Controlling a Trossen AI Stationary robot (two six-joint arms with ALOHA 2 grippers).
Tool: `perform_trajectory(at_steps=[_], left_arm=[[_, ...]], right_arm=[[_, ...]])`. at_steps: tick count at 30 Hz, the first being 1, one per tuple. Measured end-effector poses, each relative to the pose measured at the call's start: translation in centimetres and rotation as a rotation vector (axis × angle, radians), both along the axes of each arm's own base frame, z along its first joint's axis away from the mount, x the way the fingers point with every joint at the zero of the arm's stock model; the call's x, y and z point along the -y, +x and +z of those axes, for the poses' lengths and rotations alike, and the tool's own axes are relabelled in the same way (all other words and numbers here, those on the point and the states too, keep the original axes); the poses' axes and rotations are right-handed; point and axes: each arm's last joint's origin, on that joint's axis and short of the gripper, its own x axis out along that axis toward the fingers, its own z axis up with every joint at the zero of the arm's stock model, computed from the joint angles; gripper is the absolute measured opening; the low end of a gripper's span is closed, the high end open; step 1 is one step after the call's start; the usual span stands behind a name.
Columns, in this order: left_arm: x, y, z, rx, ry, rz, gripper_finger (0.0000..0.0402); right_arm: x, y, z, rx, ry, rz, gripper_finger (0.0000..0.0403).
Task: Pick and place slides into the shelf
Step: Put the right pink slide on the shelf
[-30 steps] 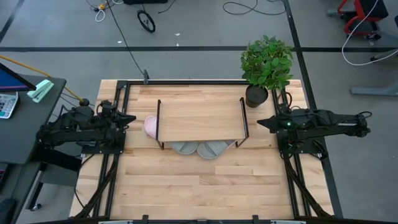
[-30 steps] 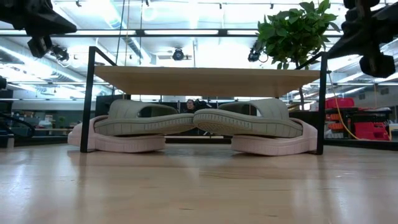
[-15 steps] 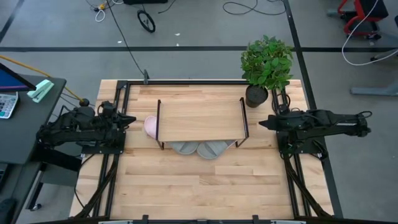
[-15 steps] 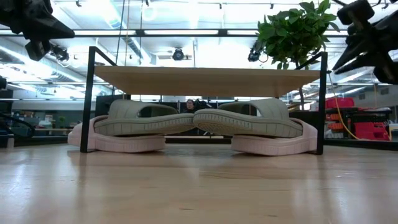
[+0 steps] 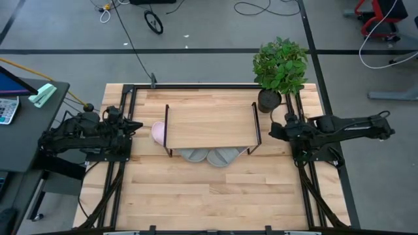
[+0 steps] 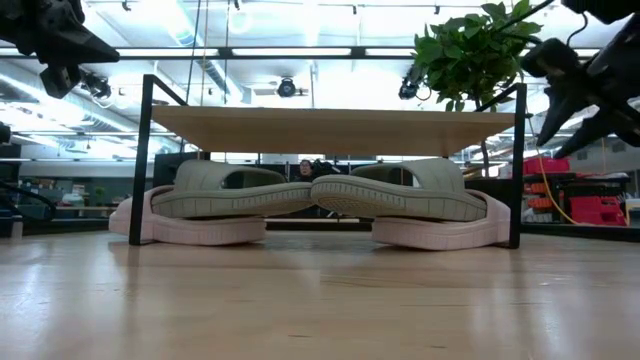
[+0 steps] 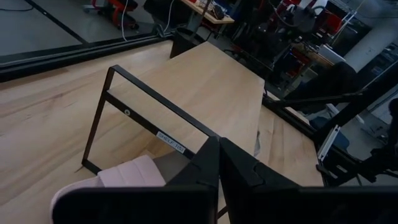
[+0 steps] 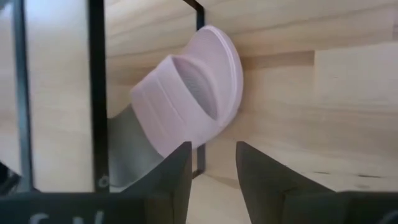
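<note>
The shelf (image 5: 209, 126) stands mid-table, its light board (image 6: 330, 128) on black end frames. Under it, two pale grey slides (image 6: 232, 190) (image 6: 400, 190) lie on their soles at the near side, meeting in the middle. One pink slide (image 5: 158, 132) pokes out past the left end frame, another (image 8: 186, 99) lies at the right end. My left gripper (image 5: 135, 124) hangs shut, left of the shelf and off the table. My right gripper (image 5: 273, 130) hovers open just right of the shelf, tipped down toward the right pink slide and touching nothing.
A potted plant (image 5: 281, 65) stands at the table's far right corner, close behind my right arm. Black rails (image 5: 307, 189) run along both sides of the table. Bare tabletop (image 5: 209, 196) stretches on the near side of the shelf.
My right gripper has sunk and moved slightly toward the shelf's right end, rolling and tipping downward. Its fingers have opened. The slides and the shelf have stayed put.
</note>
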Motion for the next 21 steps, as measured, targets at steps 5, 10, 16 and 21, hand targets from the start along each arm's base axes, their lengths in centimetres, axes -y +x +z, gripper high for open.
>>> perform_trajectory(at_steps=[5, 10, 16, 21], left_arm=[[0.0, 0.0, 0.0, 0.000, 0.001, 0.000, 0.0022], [0.0, 0.0, 0.0, -0.001, 0.003, 0.004, 0.0019], [0.0, 0.0, 0.0, -0.002, 0.002, 0.004, 0.0012], [0.0, 0.0, 0.0, -0.001, 0.002, 0.004, 0.0020]], right_arm=[[0.0, 0.4, -0.3, -0.004, 0.012, -0.021, 0.0129], [0.0, 0.5, -1.0, 0.003, 0.023, -0.042, 0.0129], [0.0, 0.8, -2.4, 0.035, 0.034, -0.060, 0.0129], [0.0, 1.4, -4.4, 0.123, 0.065, -0.115, 0.0129]])
